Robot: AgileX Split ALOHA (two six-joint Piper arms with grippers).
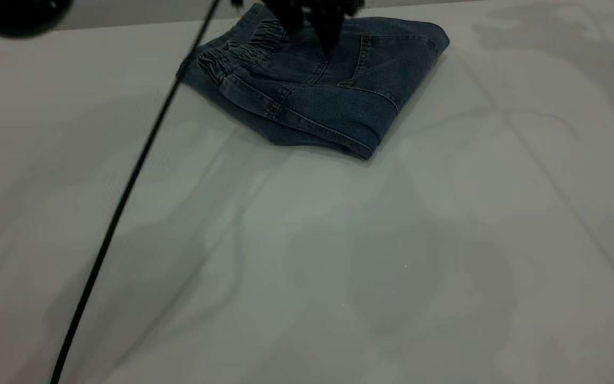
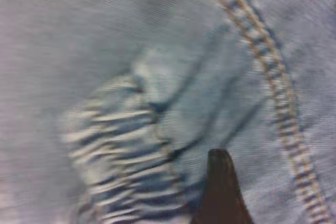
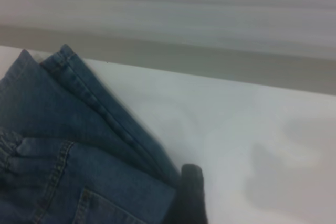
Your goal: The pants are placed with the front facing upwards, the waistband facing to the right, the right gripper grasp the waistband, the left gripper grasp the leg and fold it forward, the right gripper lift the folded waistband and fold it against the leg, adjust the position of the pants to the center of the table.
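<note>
Exterior view: the folded pants (image 1: 323, 85) lie at the tabletop's (image 1: 339, 266) far edge, well off centre, a dark tool (image 1: 320, 24) hovering above them.

Left wrist view: the left tool (image 2: 220, 182) hovers above the pants (image 2: 126, 156); spread unclear.

Right wrist view: the right tool (image 3: 191, 192) hovers well above the pants; spread unclear.

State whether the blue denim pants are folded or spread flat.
Folded: the blue denim pants lie as a compact stacked bundle, gathered waistband on top.

Dim, even light fell over the table (image 1: 339, 256), which carried broad soft shadows — no glare. The left wrist view was blurred, the pants (image 2: 131, 51) washed pale and smeared; the right wrist view was soft too, its background out of focus.
</note>
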